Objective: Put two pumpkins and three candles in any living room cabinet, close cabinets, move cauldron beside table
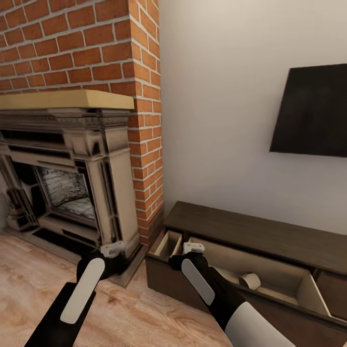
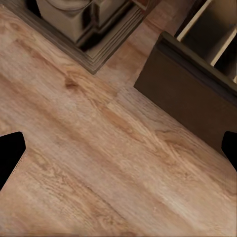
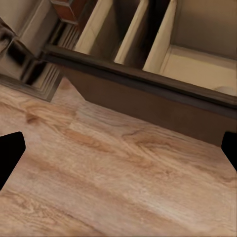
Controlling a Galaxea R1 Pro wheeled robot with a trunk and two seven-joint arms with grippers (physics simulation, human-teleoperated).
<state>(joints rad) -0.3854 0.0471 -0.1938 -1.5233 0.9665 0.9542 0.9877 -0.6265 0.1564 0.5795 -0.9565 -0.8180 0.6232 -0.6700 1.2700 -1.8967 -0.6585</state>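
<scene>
Head view: the cabinet (image 1: 250, 231) is seen against the white wall, its long front pulled out and the pale beige inside exposed. One candle (image 1: 250, 280) is seen lying inside the wide compartment, beside the right forearm. A narrow compartment is seen at the cabinet's end nearest the fireplace (image 1: 72, 183). A dark wall panel (image 1: 313, 113) is recorded in this view alone.

Left wrist view: the wood floor (image 2: 98, 158) is seen beyond the left gripper (image 2: 118, 155), with the fireplace plinth and the dark cabinet front further out. Two black fingers (image 2: 10, 153) are set wide apart at the frame edges, released, nothing between them.

Right wrist view: the right gripper (image 3: 118, 153) is likewise spread, fingers (image 3: 10, 150) released over bare floor. Past the fingers the pulled-out front and the beige dividers are seen from above; a pale rounded edge at the frame border cannot be identified.

No writing or labels can be read anywhere.

Pose: both arms are extended forward and low, the left wrist before the fireplace base, the right wrist at the cabinet's open front corner.
</scene>
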